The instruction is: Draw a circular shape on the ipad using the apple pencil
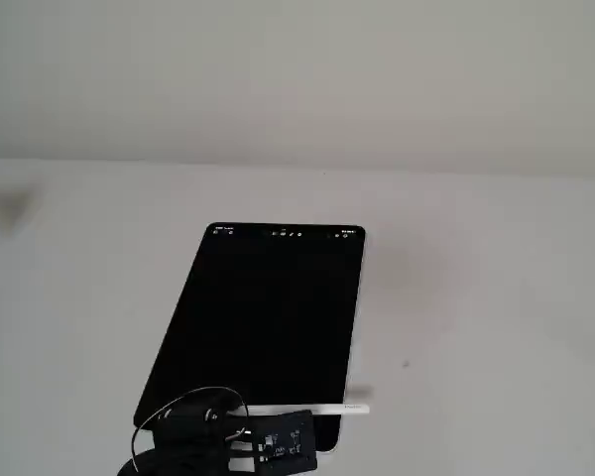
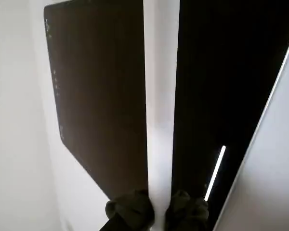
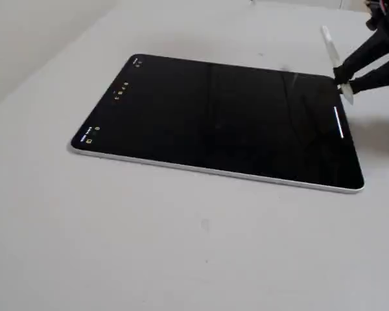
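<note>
Wrist view: hand (image 2: pixel 159 207) pinching the pencil (image 2: pixel 160 96), which runs lengthwise up frame centre over the ipad (image 2: pixel 96 96). Tip looks above the glass, hard to tell; no circle yet.

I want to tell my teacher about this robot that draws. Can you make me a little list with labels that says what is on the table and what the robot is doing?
Tablet: large flat ipad with black screen and thin silver edge, lying flat on the white table
Pen: thin white apple pencil, a straight stylus rod
Gripper: black two-finger gripper, shut on the pencil
Pencil position: over the short edge opposite the tiny toolbar icons
Drawing: no circle visible on the screen yet; only a short bright reflection
</note>
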Tool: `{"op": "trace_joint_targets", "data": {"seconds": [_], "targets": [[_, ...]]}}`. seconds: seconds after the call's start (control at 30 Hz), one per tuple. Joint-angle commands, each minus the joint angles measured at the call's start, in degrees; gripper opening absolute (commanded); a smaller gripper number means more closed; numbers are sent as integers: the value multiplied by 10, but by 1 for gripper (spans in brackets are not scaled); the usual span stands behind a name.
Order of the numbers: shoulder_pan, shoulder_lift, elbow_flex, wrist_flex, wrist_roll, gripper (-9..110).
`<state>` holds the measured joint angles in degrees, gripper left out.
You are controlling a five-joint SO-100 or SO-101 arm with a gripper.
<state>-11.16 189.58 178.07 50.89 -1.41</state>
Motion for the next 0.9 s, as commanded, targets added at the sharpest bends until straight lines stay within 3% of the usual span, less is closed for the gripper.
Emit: {"op": "trace_joint_targets", "data": {"seconds": [0.0, 0.5, 0.57, 0.67, 0.87], "targets": [[-5, 9, -4, 1, -4, 0], [-11, 10, 4, -32, -10, 0], [-19, 10, 6, -74, -117, 0], [-12, 10, 5, -156, -177, 0], [-52, 11, 9, -319, -415, 0]]}}
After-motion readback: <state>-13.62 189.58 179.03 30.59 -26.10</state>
